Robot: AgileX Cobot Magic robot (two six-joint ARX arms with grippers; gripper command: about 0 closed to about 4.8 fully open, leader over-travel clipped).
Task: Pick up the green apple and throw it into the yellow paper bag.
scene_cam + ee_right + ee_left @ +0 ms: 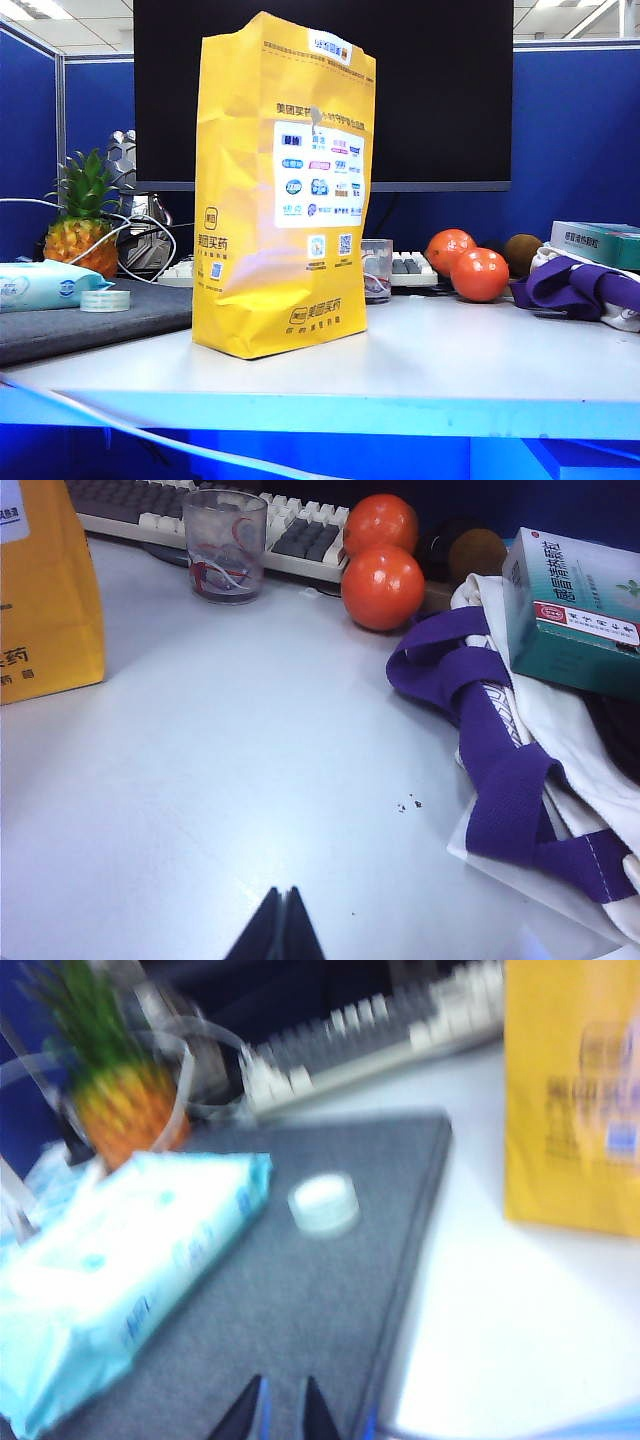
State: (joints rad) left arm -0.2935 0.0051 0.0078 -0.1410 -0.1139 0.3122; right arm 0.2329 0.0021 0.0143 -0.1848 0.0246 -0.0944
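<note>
A: Tools?
B: Left tool closed, nothing held, over the grey mat. Right tool pinched closed too, empty, above bare tabletop.
A: Bag?
B: Yellow paper bag upright mid-tabletop — creased, white panel of small blue logos, top folded shut.
A: Behind it?
B: Glass, keyboard, two orange-red fruits. Green apple — not visible in any view.

You see the yellow paper bag creased and faintly sheened, a matt grey fabric-like mat, a clear glass cup, glossy orange-red fruits, and a purple-strapped cloth bag.
</note>
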